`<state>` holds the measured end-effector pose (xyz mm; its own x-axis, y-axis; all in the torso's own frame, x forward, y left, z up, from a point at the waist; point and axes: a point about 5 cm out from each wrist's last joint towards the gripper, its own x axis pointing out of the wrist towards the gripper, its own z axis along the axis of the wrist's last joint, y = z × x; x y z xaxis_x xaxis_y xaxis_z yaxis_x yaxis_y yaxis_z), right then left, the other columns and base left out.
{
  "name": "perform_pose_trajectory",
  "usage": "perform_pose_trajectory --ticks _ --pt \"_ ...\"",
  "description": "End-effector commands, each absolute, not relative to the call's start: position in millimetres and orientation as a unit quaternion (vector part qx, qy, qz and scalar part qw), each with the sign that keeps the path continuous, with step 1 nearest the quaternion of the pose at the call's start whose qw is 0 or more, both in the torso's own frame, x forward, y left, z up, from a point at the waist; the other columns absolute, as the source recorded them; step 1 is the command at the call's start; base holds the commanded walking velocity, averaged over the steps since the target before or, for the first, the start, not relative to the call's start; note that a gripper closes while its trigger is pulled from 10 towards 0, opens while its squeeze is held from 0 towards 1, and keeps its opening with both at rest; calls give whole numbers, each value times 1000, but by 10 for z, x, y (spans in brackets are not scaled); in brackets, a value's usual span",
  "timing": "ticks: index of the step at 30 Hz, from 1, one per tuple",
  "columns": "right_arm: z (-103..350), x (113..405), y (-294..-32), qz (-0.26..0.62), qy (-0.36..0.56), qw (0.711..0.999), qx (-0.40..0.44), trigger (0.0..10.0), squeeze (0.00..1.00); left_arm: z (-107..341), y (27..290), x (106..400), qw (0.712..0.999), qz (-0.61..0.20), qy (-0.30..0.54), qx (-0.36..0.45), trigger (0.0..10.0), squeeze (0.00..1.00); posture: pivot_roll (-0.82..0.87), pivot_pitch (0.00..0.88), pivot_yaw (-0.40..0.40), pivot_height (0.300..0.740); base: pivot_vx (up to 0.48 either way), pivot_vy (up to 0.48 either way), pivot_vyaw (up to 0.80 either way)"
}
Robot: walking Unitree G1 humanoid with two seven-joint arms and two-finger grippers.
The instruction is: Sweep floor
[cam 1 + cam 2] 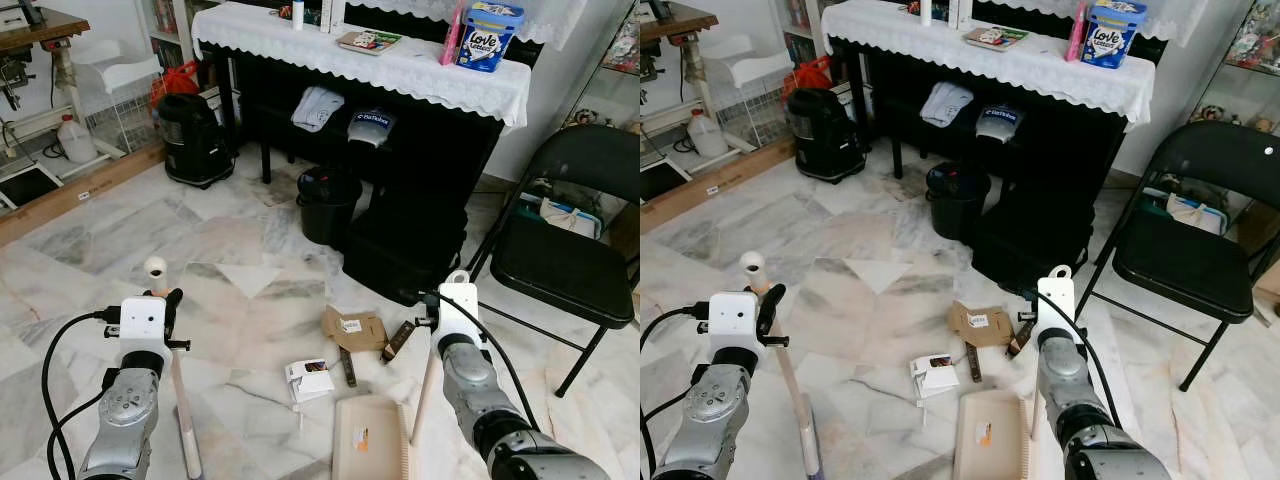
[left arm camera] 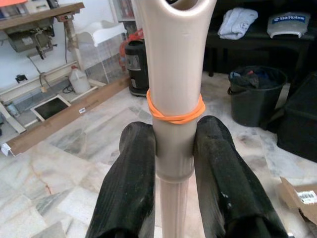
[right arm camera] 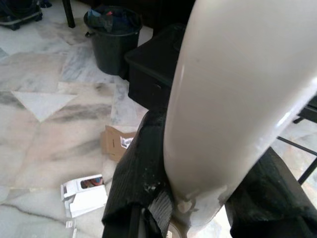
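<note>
Two silver arms fill the bottom corners of the head view, each clamped on a cleaning tool above a marble floor [image 1: 90,250]. At lower left, the left gripper [image 2: 173,163] squeezes the beige broom handle [image 2: 174,74] between both black fingers [image 2: 131,183], just under an orange rubber band [image 2: 173,111] wound round the shaft. At lower right, the right gripper [image 3: 198,178] closes its fingers on the cream dustpan handle [image 3: 237,84], whose upper end reaches the right wrist. The dustpan [image 1: 368,435] lies flat at bottom centre, between the arms.

Across the upper frame stands a black piano [image 1: 400,140] under a white lace cloth [image 1: 440,75], with a blue tub [image 1: 488,35] on top. A black folding chair [image 1: 565,260] occupies the right edge. A black bin [image 1: 328,205] sits at centre, in front of the piano, and a black vacuum canister [image 1: 195,140] at upper left.

Litter lies just above the dustpan: a torn cardboard piece [image 1: 352,328], a small white carton [image 1: 308,380] to its lower left, and two dark wrappers [image 1: 398,342] beside the cardboard.
</note>
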<state>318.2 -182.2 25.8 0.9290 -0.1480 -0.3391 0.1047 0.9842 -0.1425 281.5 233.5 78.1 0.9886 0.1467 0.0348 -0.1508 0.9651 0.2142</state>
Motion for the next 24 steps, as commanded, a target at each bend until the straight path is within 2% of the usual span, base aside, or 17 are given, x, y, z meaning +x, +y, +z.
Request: perform_pose_trajectory --ticks 1,11,17,24 --pt "275 3187 -1849 -66 170 981 -64 10000 0 849 2327 2864 991 79 -29 102 10000 0 84 26 -96 740 0 0 0" --pt "225 3152 -1847 -66 184 978 -68 10000 0 807 2333 2928 993 85 -17 81 10000 0 84 35 -95 740 0 0 0" --pt "216 3142 -1852 -64 185 978 -69 10000 0 823 2359 3021 985 115 -15 125 10000 0 70 37 -96 740 0 0 0" --pt "199 3123 -1865 -63 187 978 -71 10000 0 788 2207 3088 987 99 -24 126 10000 0 60 47 -99 740 0 0 0"
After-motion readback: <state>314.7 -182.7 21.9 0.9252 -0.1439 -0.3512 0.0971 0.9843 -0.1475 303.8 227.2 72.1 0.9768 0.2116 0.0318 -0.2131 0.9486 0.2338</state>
